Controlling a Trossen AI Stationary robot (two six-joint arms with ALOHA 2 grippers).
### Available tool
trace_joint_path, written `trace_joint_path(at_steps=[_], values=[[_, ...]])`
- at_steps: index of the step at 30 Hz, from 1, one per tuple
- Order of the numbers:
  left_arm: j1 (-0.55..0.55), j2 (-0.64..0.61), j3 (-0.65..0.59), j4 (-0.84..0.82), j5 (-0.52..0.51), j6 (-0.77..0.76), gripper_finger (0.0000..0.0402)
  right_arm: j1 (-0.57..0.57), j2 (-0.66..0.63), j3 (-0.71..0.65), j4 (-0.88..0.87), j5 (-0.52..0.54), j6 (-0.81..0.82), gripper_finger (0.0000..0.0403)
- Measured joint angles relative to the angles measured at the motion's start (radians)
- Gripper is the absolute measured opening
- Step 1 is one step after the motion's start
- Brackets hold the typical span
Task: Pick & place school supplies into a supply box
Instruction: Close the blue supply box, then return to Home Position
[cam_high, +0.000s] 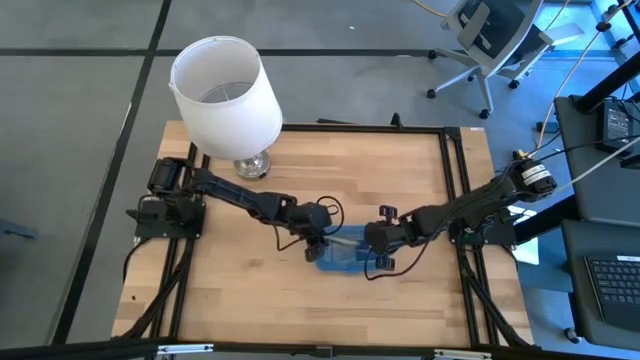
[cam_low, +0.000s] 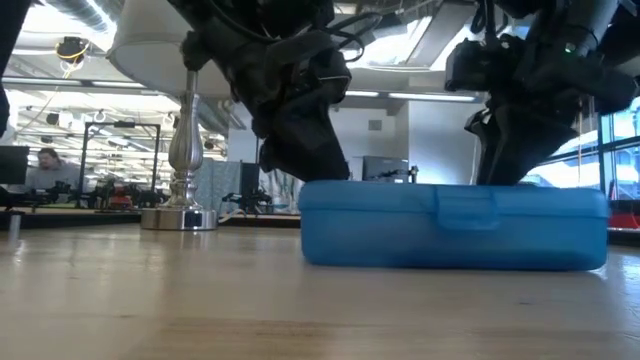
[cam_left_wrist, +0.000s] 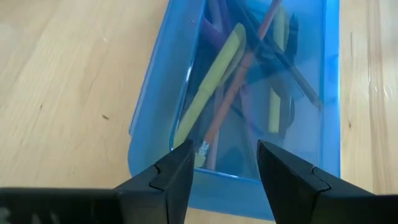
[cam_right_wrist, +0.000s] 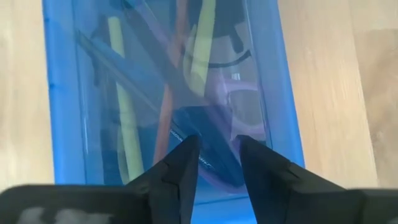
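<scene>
Left tool prongs apart, right tool narrowly parted, above closed translucent blue box, pens inside.

— What do we have besides the work itself?

— We see a pale butcher-block wooden table with a black metal frame round it, and a lamp with a white drum lampshade on a shiny silver metal base (standing near the far edge).

— And beyond?

— A grey swivel office chair, plus a seated person far across the room.
</scene>
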Motion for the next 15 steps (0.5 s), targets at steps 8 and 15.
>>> trace_joint_path(at_steps=[8, 15], values=[[0.004, -0.165, -0.007, -0.108, -0.038, 0.1, 0.0168, 0.0, -0.149, 0.052, -0.022, 0.058, -0.03, 0.0123], [0.003, -0.364, -0.006, -0.215, -0.119, 0.19, 0.0168, 0.007, -0.397, 0.054, -0.157, 0.111, -0.118, 0.0123]])
